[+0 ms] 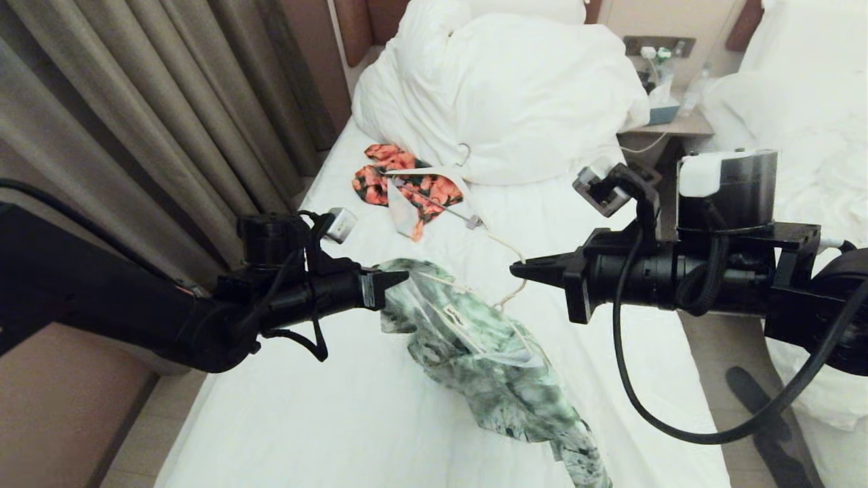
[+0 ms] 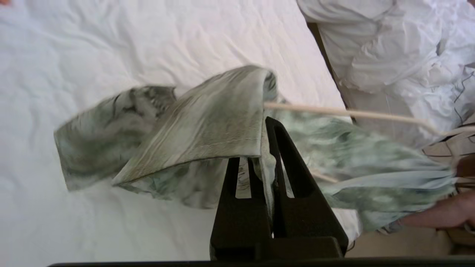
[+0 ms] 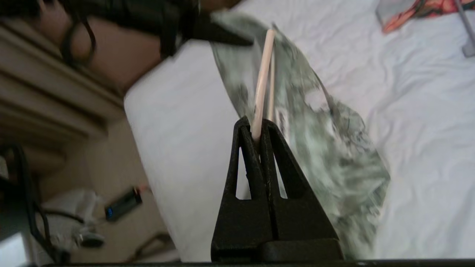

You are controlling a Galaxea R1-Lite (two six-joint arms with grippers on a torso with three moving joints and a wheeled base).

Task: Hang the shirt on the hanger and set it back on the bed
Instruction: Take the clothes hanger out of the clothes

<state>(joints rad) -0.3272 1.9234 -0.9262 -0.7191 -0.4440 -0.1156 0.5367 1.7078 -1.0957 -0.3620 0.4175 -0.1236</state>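
Observation:
The green-and-white shirt (image 1: 475, 352) hangs bunched above the bed (image 1: 325, 413), trailing down toward the near edge. My left gripper (image 1: 392, 283) is shut on a fold of the shirt (image 2: 207, 122) near the collar, and the cloth runs between the fingers of this gripper (image 2: 261, 142). My right gripper (image 1: 519, 270) faces it from the right, shut on the thin cream hanger (image 1: 507, 298). In the right wrist view the hanger's rod (image 3: 261, 81) rises from the closed gripper (image 3: 256, 126) into the shirt (image 3: 326, 148). Most of the hanger is hidden inside the cloth.
An orange-and-black garment (image 1: 407, 183) with a clip hanger (image 1: 468, 218) lies farther up the sheet, below the bulky duvet (image 1: 515, 88). Curtains (image 1: 135, 122) run along the left. A nightstand (image 1: 671, 115) and a second bed (image 1: 814, 122) stand on the right.

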